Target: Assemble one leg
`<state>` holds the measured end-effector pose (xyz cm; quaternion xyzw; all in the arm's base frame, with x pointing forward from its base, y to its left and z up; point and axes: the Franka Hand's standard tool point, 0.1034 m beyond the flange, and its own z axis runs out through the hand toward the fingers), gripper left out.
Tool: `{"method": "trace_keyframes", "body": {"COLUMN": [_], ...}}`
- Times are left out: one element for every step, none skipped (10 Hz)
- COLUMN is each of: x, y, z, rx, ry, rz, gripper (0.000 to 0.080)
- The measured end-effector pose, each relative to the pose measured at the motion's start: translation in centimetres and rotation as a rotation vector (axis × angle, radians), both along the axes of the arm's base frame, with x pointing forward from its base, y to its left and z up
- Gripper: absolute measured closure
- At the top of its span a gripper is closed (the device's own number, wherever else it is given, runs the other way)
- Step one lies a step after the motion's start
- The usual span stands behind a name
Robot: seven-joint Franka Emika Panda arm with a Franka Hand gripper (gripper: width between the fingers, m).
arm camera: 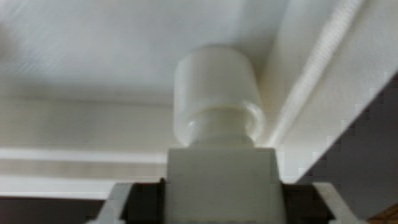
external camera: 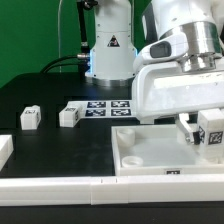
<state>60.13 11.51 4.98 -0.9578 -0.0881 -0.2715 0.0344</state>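
So the table [external camera: 50,145] is a plain flat black top. Toward the exterior view's left there's a small white tagged leg [external camera: 30,118] lying on it, and a second leg [external camera: 69,115] near it. The marker board [external camera: 108,106] lies flat just beside that one. A big white rimmed panel [external camera: 150,150] sits at the right, and a white strip [external camera: 80,186] runs along the near edge.
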Motion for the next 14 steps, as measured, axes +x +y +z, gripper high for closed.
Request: {"method": "trace_keyframes", "body": {"x": [0.4, 0.4, 0.4, 0.3, 0.3, 0.3, 0.3, 0.3, 0.3, 0.3, 0.5, 0.7, 0.9, 1.2], "y": [-0.4, -0.3, -0.3, -0.3, -0.3, -0.3, -0.3, -0.3, -0.3, -0.4, -0.5, -0.4, -0.5, -0.5], "z": [0.0, 0.0, -0.1, -0.1, -0.1, -0.1, -0.1, -0.2, -0.2, -0.1, 0.5, 1.5, 2.7, 4.0], "rx": [-0.001, 0.000, 0.000, 0.000, 0.000, 0.000, 0.000, 0.000, 0.000, 0.000, 0.001, 0.002, 0.003, 0.004], "ry": [-0.015, -0.010, -0.003, -0.002, -0.002, -0.002, -0.002, -0.002, -0.002, -0.001, 0.005, 0.003, 0.004, 0.006], "rz": [-0.005, -0.006, -0.005, -0.005, -0.005, -0.005, -0.005, -0.005, -0.005, -0.005, -0.007, -0.006, -0.005, -0.002], "gripper": [0.0507, 0.0507, 0.0507, 0.0335, 0.0203, 0.0203, 0.0161, 0.0161, 0.0152, 0.0150, 0.0150, 0.0150, 0.0150, 0.0150]}}
